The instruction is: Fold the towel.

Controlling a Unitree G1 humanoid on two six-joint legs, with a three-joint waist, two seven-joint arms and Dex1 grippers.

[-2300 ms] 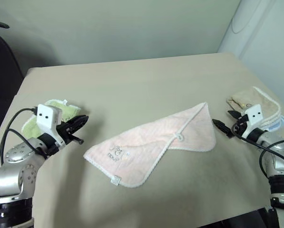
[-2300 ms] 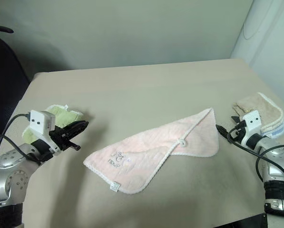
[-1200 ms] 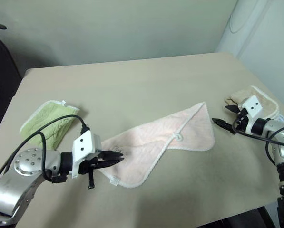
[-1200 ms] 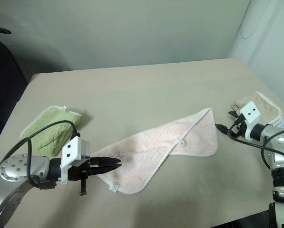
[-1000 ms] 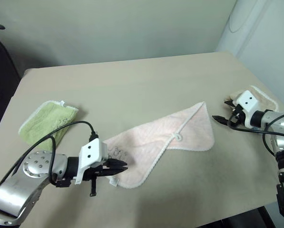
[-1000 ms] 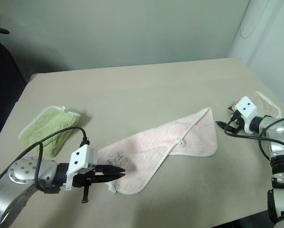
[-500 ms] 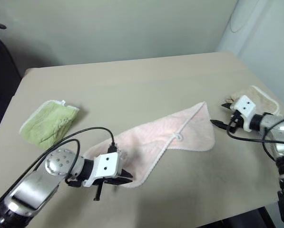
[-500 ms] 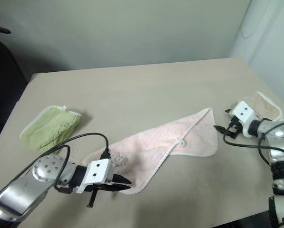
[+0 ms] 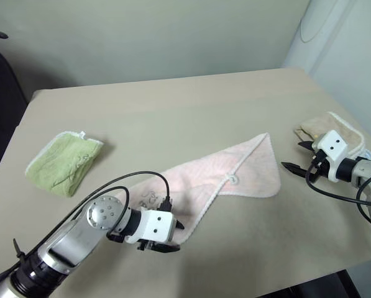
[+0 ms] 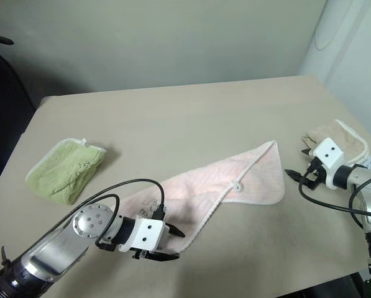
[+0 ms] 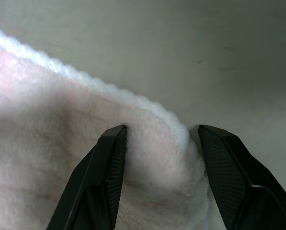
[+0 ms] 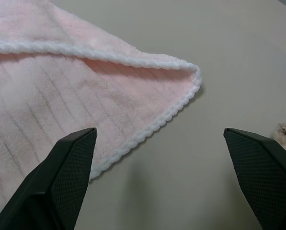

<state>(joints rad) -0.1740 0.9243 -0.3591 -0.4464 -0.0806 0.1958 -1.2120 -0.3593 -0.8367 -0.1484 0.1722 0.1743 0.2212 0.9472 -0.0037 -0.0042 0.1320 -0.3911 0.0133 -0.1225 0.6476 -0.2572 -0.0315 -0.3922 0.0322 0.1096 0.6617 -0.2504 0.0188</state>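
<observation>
A: Where's the towel (image 9: 225, 177) lying?

B: Flat on the counter (image 9: 173, 112), near the middle, already doubled over once into a rough triangle. Its long edge runs from the near left up to a point on the far right. The green towel (image 9: 64, 160) sits well off to the left, the beige one (image 9: 334, 131) at the right edge.

A: And the fingers?

B: The left gripper (image 9: 166, 234) is down at the towel's near-left corner, fingers (image 11: 109, 163) part open and straddling a raised ridge of the white-edged hem, not yet pinched shut on it. The right gripper (image 9: 300, 156) hovers just beside the towel's right edge, fingers (image 12: 68, 167) spread wide, holding nothing.

A: How will it handle?

B: Soft, light, floppy terry, I'd judge. It'll sag and drag rather than keep shape. Best to pinch the corners right at the stitched edging, where both layers bunch.
</observation>
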